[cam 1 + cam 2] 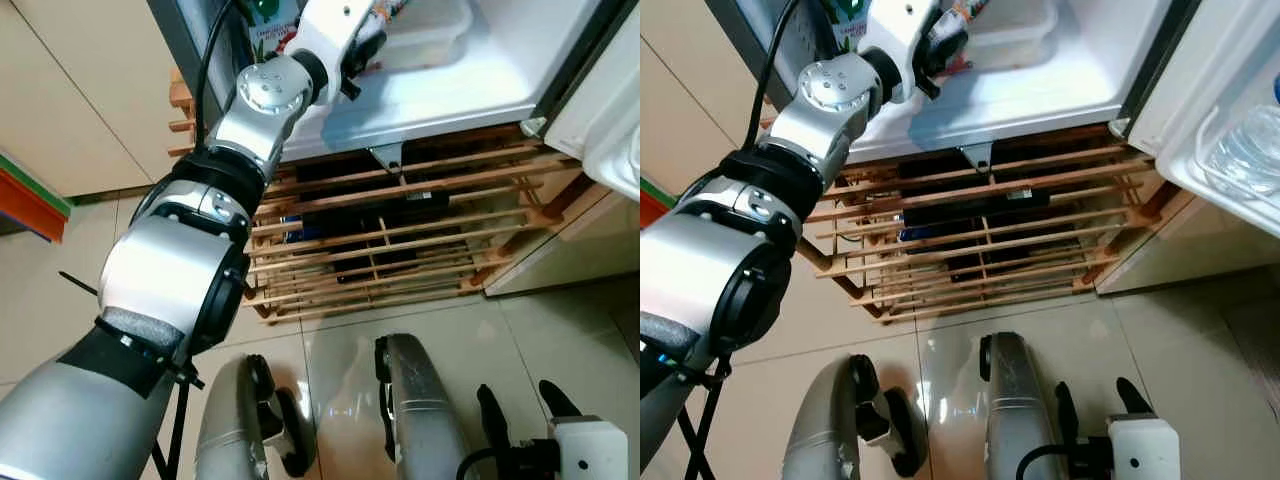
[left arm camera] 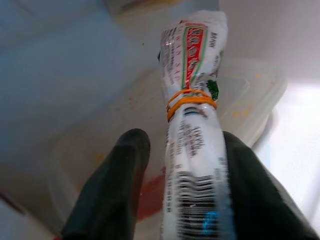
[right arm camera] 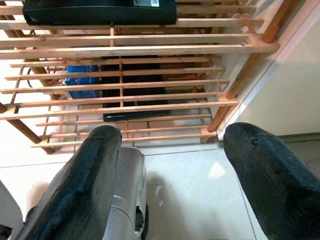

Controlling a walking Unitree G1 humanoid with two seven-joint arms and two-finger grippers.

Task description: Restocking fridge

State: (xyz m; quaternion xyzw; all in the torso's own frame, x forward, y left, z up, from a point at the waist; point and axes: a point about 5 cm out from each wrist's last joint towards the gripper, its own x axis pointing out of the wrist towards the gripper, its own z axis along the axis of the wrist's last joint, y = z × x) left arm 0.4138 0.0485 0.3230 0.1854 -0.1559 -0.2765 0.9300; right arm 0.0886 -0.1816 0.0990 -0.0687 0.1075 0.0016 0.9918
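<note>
My left arm reaches up into the open fridge [image 1: 450,90]. The left gripper [image 1: 366,42] is open around a white wrapped packet [image 2: 192,130] with red and green print and an orange rubber band around its middle. In the left wrist view the packet stands between the two black fingers [image 2: 112,195], over a clear lidded plastic container [image 1: 430,35] on the bottom shelf. My right gripper [image 3: 170,165] hangs low beside my legs, open with nothing between its fingers, and points at the floor in front of the wooden rack.
The fridge stands on a slatted wooden rack [image 1: 400,230] with black devices under it. A green carton [image 1: 270,15] stands at the shelf's left. The open fridge door [image 1: 1230,120] at the right holds a water bottle [image 1: 1250,150]. Beige tile floor lies below.
</note>
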